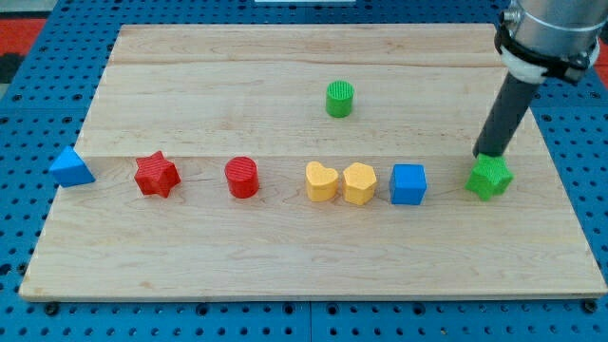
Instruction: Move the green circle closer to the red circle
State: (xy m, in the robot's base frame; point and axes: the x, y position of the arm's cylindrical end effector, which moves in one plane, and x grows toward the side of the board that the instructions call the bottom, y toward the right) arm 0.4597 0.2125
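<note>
Your tip [490,154] sits at the green block [489,178] — probably touching. No jaws here. Green circle [339,99] lies up-left; red circle [242,178] further left.

The green circle [340,99] stands upright, upper centre of the frame. The red circle [242,178] stands lower left of it, well apart.

Pale wooden board [285,275] — on blue pegboard surface [38,104].
</note>
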